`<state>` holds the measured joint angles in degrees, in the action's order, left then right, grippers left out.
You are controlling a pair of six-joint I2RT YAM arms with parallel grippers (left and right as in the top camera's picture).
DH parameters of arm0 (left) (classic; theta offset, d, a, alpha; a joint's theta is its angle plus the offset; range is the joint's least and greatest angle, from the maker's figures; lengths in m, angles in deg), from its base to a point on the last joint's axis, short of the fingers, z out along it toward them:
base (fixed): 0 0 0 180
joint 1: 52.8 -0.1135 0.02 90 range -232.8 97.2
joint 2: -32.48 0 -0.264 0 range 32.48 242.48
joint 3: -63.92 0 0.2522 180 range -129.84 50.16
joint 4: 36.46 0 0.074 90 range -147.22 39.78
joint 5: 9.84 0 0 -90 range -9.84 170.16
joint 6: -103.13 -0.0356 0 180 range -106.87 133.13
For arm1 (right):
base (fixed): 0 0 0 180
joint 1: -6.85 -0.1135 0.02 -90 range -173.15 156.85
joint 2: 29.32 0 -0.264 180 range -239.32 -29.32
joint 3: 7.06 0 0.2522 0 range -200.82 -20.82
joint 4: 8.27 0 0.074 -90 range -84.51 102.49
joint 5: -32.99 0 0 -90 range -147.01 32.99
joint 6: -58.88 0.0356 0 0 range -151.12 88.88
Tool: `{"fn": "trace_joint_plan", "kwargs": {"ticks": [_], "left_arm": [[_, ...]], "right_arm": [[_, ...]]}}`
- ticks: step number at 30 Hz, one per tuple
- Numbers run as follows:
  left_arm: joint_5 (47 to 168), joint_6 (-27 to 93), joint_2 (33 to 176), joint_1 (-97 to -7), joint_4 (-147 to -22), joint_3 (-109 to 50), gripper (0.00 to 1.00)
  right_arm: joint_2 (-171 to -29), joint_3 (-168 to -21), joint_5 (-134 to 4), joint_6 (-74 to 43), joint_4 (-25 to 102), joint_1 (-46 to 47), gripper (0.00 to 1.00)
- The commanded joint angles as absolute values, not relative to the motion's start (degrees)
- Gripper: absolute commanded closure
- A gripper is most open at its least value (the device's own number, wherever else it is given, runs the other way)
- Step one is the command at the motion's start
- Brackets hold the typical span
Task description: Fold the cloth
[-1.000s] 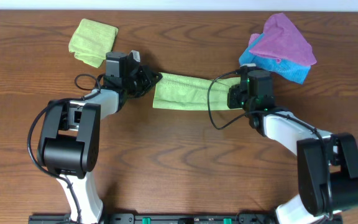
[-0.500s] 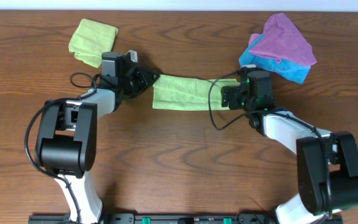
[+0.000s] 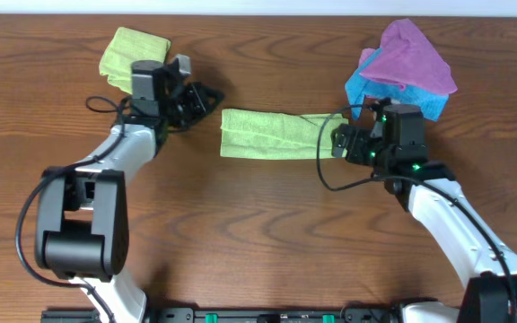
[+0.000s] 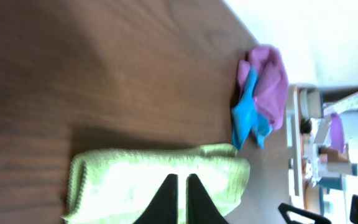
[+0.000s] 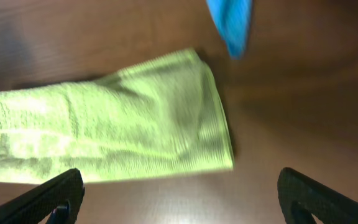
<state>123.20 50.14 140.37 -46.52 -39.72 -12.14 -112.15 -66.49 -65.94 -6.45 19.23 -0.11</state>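
Here the cloth (image 3: 272,134) lies flat, a long lime-green folded strip.

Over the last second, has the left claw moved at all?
Yes. The left gripper has pulled back from the left end of the cloth, toward the small green pad.

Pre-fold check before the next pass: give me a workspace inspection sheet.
Surface: wooden table, no spills seen.
Job's things: lime-green cloth folded into a strip, lying flat, in neither gripper.
Clutter: small lime-green pad top left; purple cloth on blue cloth top right.
Grippers: left gripper shut, empty, off the cloth; right gripper open at its right end.
Cables: black cable loops across the cloth's right end.
Surroundings: blurred equipment beyond the table edge.
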Motion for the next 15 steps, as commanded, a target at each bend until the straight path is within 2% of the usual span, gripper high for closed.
{"fn": "trace_joint_plan", "kwargs": {"ticks": [1, 15], "left_arm": [[119.95, 47.3, 141.36, -43.0, -42.97, -12.75, 0.94], [106.66, 44.35, 146.87, -37.58, -47.21, -12.75, 0.94]], "right_arm": [[-112.67, -66.49, -71.6, 0.67, 20.14, 1.92, 0.01], [-121.18, -66.49, -83.03, 5.42, 15.47, 4.78, 0.01]]}}
